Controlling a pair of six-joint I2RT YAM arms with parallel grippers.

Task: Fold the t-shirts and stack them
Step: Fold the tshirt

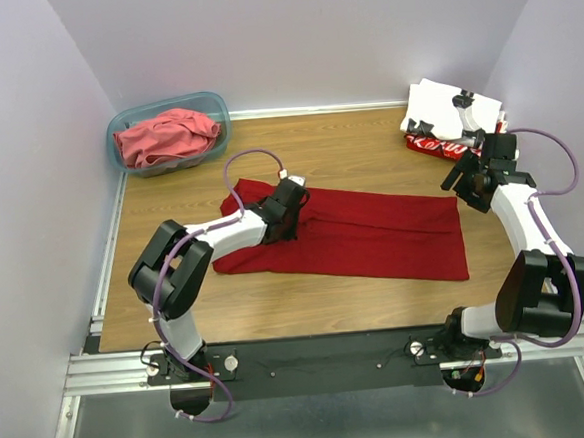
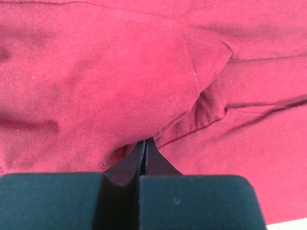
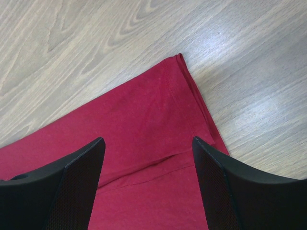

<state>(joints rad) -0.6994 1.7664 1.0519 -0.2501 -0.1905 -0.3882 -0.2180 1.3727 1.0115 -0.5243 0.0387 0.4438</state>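
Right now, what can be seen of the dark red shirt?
The dark red shirt is plain soft cloth, lying flat as a long folded strip on the wooden table, with a hem at its right corner. Near its left end it puckers where the left hand is shut on a fold. The right hand hangs open above the right corner, not touching.

The deep red t-shirt (image 1: pixel 383 235) is matt cloth, the table (image 1: pixel 367 144) smooth, faintly glossy wood
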